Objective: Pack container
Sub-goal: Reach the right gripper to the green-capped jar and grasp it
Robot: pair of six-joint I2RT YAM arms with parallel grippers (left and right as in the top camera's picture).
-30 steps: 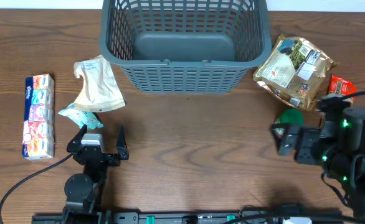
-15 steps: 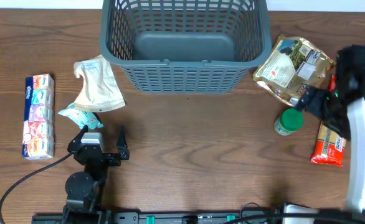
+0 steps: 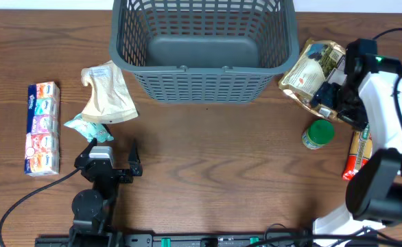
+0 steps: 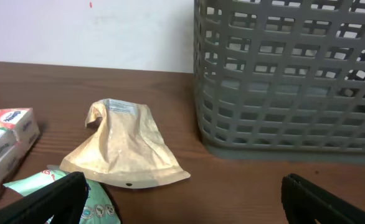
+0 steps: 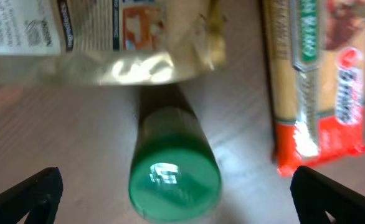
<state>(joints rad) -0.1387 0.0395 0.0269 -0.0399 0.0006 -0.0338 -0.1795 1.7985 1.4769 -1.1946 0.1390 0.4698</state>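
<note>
Clearly, the container stands upright at the far middle of the table, and its solid floor is bare, so nothing is packed yet. I judge it to be stiff and rather light for its size, with lattice walls that should not bend much. It probably needs no lifting for this task. If it must be shifted, the thick rim is the place to take hold, not the thin slats.

The right gripper hangs over the green-lidded jar with its fingers wide apart, holding nothing. The jar is just beside the golden bag, and a red-and-tan packet is near on its other side. It looks hard, smooth and round, so a grip across its body seems safest.

The left gripper is held up at the near left, also spread open and empty, facing a beige pouch and a tissue pack.
</note>
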